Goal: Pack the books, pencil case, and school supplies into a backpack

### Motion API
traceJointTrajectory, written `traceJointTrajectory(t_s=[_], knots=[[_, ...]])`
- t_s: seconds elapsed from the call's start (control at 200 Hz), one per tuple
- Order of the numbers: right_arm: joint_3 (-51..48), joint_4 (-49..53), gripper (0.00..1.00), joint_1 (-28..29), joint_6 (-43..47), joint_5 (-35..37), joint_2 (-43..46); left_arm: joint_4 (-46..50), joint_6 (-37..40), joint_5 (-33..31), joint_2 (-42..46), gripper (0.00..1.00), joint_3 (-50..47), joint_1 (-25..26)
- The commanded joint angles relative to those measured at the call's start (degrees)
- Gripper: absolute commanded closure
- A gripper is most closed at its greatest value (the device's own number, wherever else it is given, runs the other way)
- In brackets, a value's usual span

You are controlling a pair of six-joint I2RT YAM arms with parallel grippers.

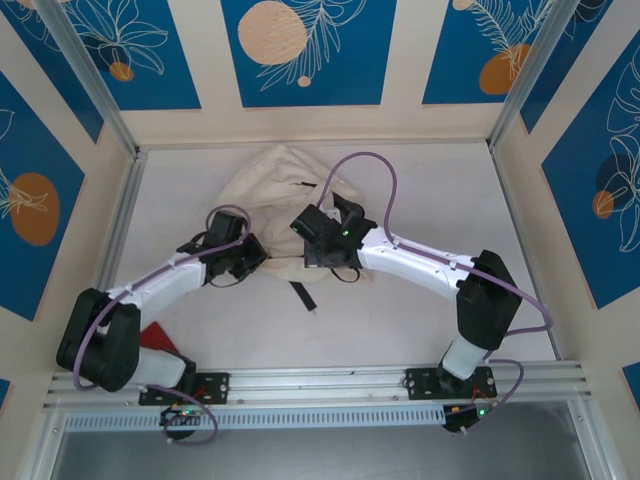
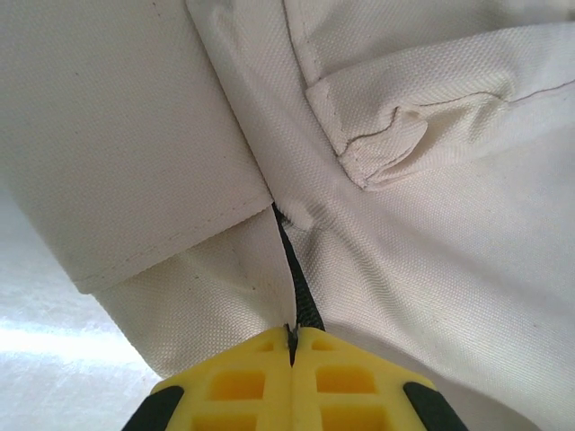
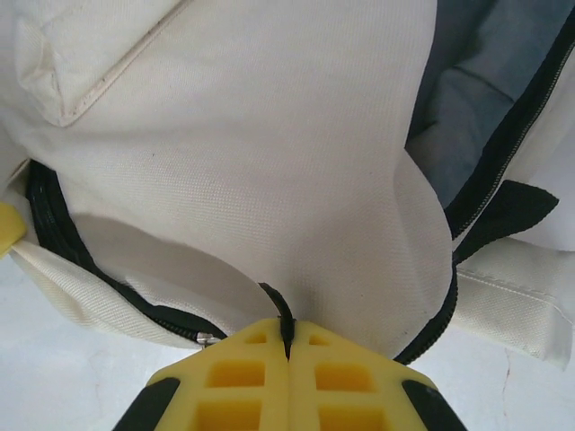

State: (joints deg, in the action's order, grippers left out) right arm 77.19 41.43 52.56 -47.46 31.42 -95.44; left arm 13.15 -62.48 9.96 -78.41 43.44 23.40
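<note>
The cream-white backpack (image 1: 277, 185) lies crumpled at the middle back of the table, and both grippers are at its near edge. My left gripper (image 1: 252, 262) is shut on a fabric edge beside a black zip that shows between fabric folds (image 2: 422, 260). My right gripper (image 1: 318, 258) is shut on a short black zip pull (image 3: 280, 307), with the yellow fingers (image 3: 243, 377) pressed together. The black zip (image 3: 503, 153) beside it stands open on grey lining (image 3: 476, 99). A small metal zip slider (image 3: 205, 338) sits just left of the right fingers. The books are out of view.
A loose black strap (image 1: 300, 294) trails from the backpack toward the near edge. A red flat thing (image 1: 160, 338) pokes out under the left arm's base. An aluminium rail (image 1: 330, 385) runs along the near edge, and panel walls enclose the other sides.
</note>
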Motion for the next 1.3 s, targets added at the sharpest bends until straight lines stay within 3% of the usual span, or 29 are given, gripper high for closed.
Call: traceJointTrajectory(t_s=[0.0, 0.105, 0.215, 0.395, 0.445, 0.55, 0.67, 0.795, 1.045, 1.21, 1.29], knots=[[2.0, 9.6, 1.0, -0.7, -2.5, 9.4, 0.6, 5.5, 1.8, -8.6, 1.2, 1.0, -0.8, -2.6], [2.4, 7.5, 1.0, -1.1, 0.5, 7.5, 1.0, 5.6, 2.4, -8.4, 1.5, 1.0, -0.7, -3.1], [1.0, -4.1, 1.0, -1.3, 11.8, -8.1, 1.6, 5.4, 3.3, -7.7, 2.1, 1.0, -0.3, -3.4], [1.5, -13.0, 1.0, -1.9, 13.9, -24.6, 0.4, 7.5, 5.2, -6.4, 4.9, 1.0, 0.0, -3.8], [1.6, -15.1, 1.0, -2.2, 13.9, -28.4, 0.0, 8.8, 5.9, -5.6, 5.7, 0.85, 0.2, -3.9], [2.5, -18.6, 1.0, -3.1, 12.5, -34.8, -2.0, 9.7, 5.7, -3.0, 7.5, 0.65, -0.4, -4.0], [3.2, -20.9, 1.0, -4.0, 11.3, -38.1, -3.9, 9.0, 4.0, 0.9, 9.7, 0.51, -1.6, -4.0], [3.6, -21.9, 1.0, -4.4, 10.7, -39.3, -5.0, 4.2, -0.1, 5.9, 11.0, 0.45, -4.1, -4.0], [2.1, -24.9, 1.0, -5.0, 9.2, -43.3, -4.9, -7.1, -7.4, 13.0, 8.5, 0.39, -7.2, -3.7], [1.4, -24.7, 1.0, -5.3, 9.1, -43.3, -4.8, -9.4, -9.3, 14.3, 5.7, 0.34, -6.8, -3.1], [0.9, -24.6, 1.0, -5.3, 9.0, -43.2, -4.6, -8.7, -9.3, 13.8, 4.3, 0.37, -6.7, -2.9]])
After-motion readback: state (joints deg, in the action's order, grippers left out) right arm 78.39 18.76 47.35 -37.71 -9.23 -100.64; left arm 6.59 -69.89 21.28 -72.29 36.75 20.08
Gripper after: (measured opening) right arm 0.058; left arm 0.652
